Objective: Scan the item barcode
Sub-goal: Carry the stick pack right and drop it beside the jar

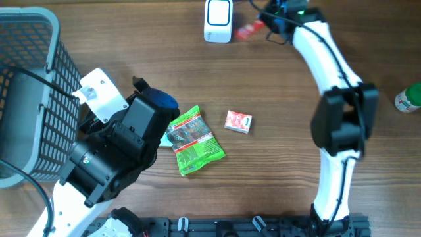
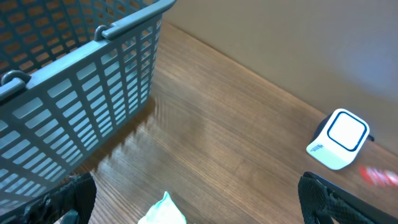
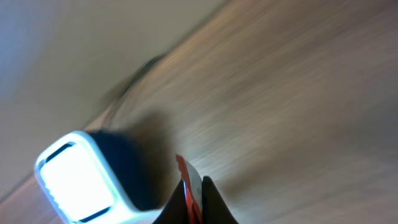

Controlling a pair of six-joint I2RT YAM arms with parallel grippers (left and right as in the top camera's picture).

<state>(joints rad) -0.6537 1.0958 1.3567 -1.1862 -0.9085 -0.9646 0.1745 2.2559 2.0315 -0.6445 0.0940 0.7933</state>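
Observation:
A thin red-and-white packet [image 1: 250,29] is pinched edge-on in my right gripper [image 1: 266,26], which is shut on it at the far edge of the table. It hangs just right of the white barcode scanner [image 1: 218,20]. In the right wrist view the packet [image 3: 190,184] sticks up between the dark fingers of that gripper [image 3: 198,200], beside the scanner's bright window [image 3: 78,180]. My left gripper [image 1: 161,112] is open wide high above the table, left of a green snack bag [image 1: 195,141]. Its fingertips [image 2: 73,196] hang well above the bag without touching it.
A grey slatted basket [image 1: 29,92] fills the left side, close to the left arm. A small red box [image 1: 238,122] lies mid-table right of the green bag. A green-capped bottle [image 1: 409,97] sits at the right edge. The left wrist view also shows the scanner [image 2: 339,138].

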